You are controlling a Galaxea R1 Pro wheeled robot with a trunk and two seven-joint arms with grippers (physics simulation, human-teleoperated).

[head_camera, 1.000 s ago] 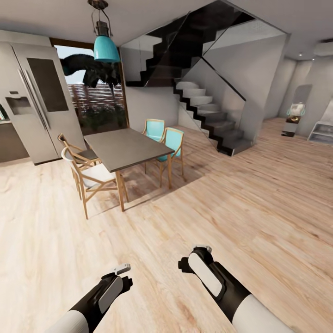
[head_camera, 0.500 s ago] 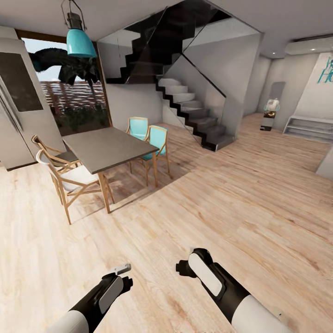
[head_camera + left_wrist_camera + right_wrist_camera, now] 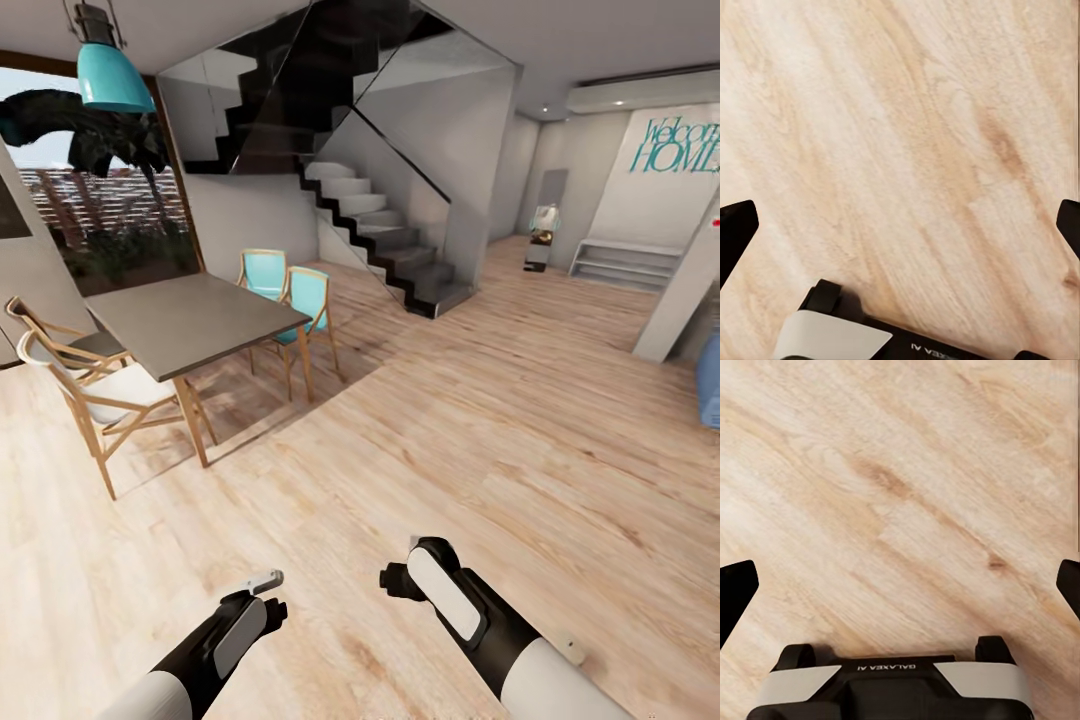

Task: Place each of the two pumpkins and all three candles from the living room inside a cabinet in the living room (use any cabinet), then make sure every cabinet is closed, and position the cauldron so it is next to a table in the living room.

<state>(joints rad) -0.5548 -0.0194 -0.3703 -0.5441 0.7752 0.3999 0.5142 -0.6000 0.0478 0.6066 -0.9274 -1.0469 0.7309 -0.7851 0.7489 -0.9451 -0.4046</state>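
Both arms hang low in front of the robot, above the pale wooden plank floor (image 3: 520, 420). The left gripper (image 3: 900, 217) has its black fingertips (image 3: 735, 232) far apart, so its jaws stand open, and between them there is only floor. The right gripper (image 3: 900, 577) is the same: jaws spread wide, holding nothing, with bare planks between the fingers.

Ahead of the left gripper, well apart from it, stands a grey rectangular dining table with wooden legs (image 3: 185, 320). Two turquoise chairs with wooden frames (image 3: 300, 300) are at its far side and two pale wooden chairs, one with a white seat and one with a dark seat, at its near side. A turquoise hanging lamp (image 3: 112, 75) is above the table. Far ahead of the right gripper rises a dark staircase with grey steps (image 3: 375, 225). Beyond it, a white wall carries turquoise lettering (image 3: 680, 145).

I see no pumpkins, candles, cabinet or cauldron from here.
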